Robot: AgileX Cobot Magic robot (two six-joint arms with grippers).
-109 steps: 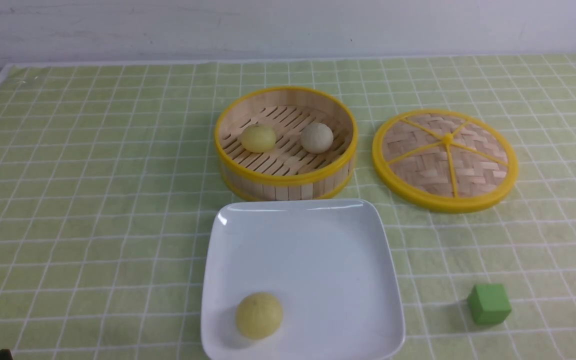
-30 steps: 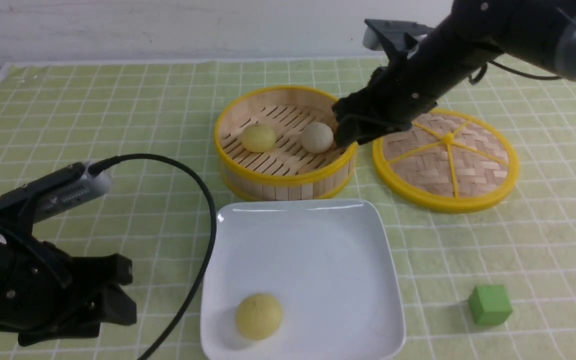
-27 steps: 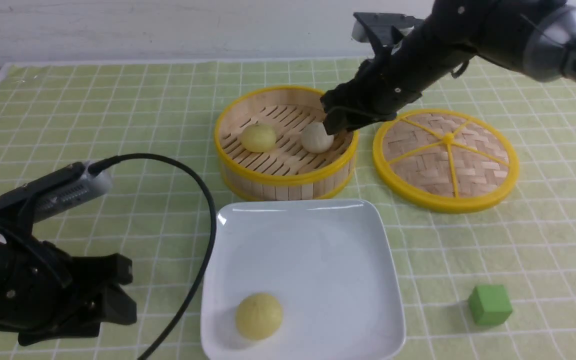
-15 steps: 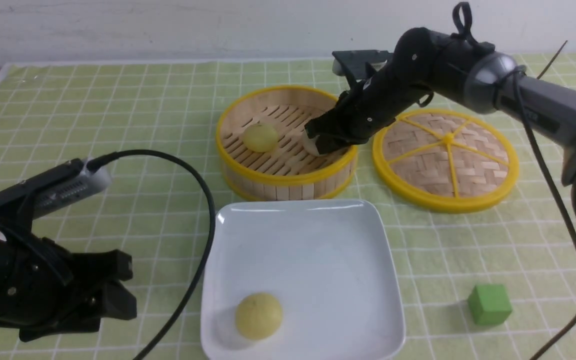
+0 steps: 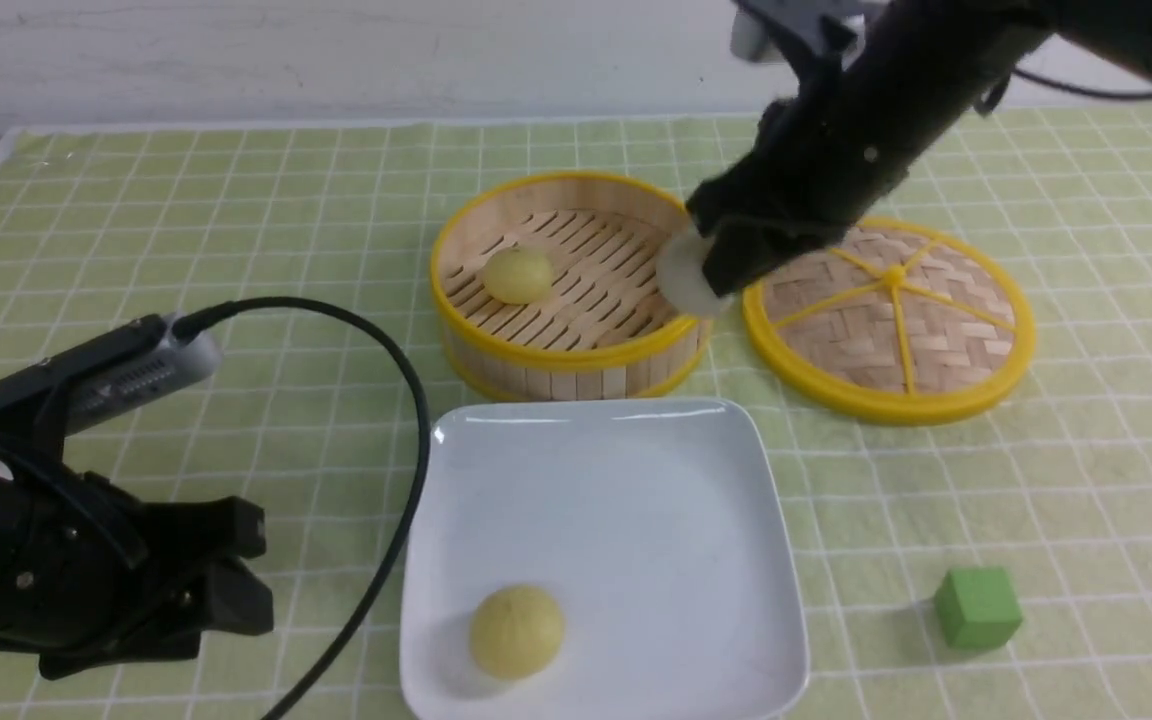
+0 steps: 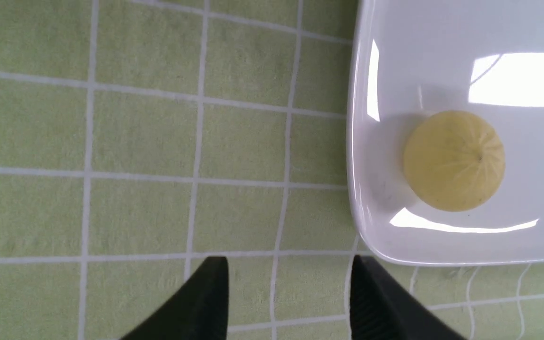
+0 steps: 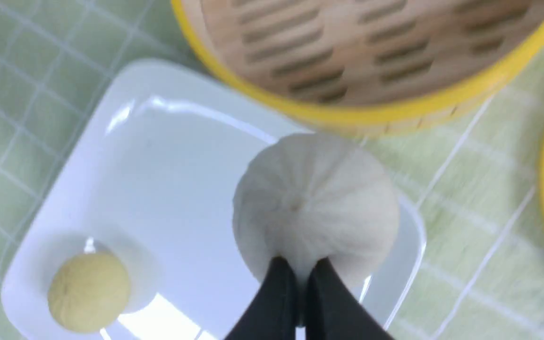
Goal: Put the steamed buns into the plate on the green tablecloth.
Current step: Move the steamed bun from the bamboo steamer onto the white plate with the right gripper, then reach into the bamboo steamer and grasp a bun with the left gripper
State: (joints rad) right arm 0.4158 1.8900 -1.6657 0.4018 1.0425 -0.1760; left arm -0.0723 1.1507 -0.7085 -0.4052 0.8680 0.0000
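Observation:
My right gripper point(image 5: 724, 268) is shut on the greyish-beige steamed bun point(image 5: 681, 276), held in the air over the right rim of the bamboo steamer point(image 5: 556, 355). In the right wrist view the fingers pinch the edge of that bun point(image 7: 314, 198), with the plate point(image 7: 158, 165) below. One pale yellow bun point(image 5: 519, 275) lies in the steamer. Another yellow bun point(image 5: 518, 630) rests in the near left corner of the white square plate point(image 5: 616, 500). My left gripper point(image 5: 241, 570) is open and empty above the green tablecloth point(image 5: 186, 220), just left of the plate.
The woven bamboo lid point(image 5: 891, 315) lies flat to the right of the steamer. A green cube point(image 5: 978, 607) sits on the cloth at the near right. The left arm's black cable point(image 5: 406, 400) arcs close to the plate's left edge.
My right gripper closed on the greyish bun inside the steamer, then lifted it up and to the right, over the steamer's rim. The left arm has moved closer to the plate.

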